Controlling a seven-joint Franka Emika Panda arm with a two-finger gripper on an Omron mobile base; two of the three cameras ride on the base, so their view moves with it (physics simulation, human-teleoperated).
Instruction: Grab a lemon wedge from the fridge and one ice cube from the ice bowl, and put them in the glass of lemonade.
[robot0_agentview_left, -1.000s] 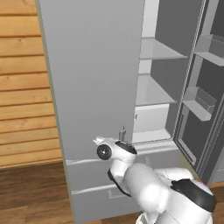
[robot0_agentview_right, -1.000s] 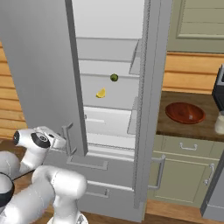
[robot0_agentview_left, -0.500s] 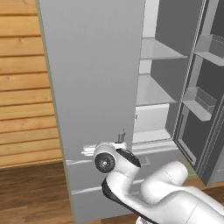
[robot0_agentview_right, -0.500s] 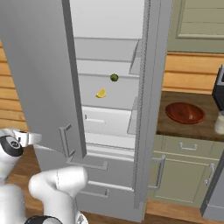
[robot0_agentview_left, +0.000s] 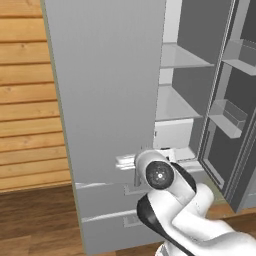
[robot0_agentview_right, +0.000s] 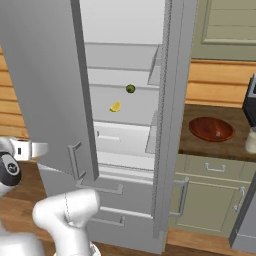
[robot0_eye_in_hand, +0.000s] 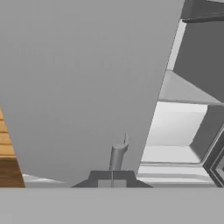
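The fridge (robot0_agentview_right: 172, 125) stands with both doors open. On a middle shelf inside lies the yellow lemon wedge (robot0_agentview_right: 115, 106). My gripper (robot0_eye_in_hand: 112, 178) is shut with nothing between its fingertips. It sits low in front of the left fridge door (robot0_agentview_left: 105, 95), well back from the door's grey handle (robot0_eye_in_hand: 118, 155). My white hand (robot0_agentview_right: 31, 149) reaches in from the left of that door. The reddish-brown ice bowl (robot0_agentview_right: 211, 129) rests on the counter to the right of the fridge. A pale glass (robot0_agentview_right: 250, 142) stands at that counter's right edge. I cannot make out the ice cube.
A small dark green round item (robot0_agentview_right: 130, 89) sits on the shelf behind the wedge. The open left door stands between my hand and the shelves. Beige cabinets (robot0_agentview_right: 210, 192) lie under the counter. The right door's bins (robot0_agentview_left: 227, 117) jut out. A wood-plank wall (robot0_agentview_left: 25, 100) is on the left.
The jaws have gone from part open to shut. The arm's elbow has swung down and toward the left, while the hand stays low by the left door.
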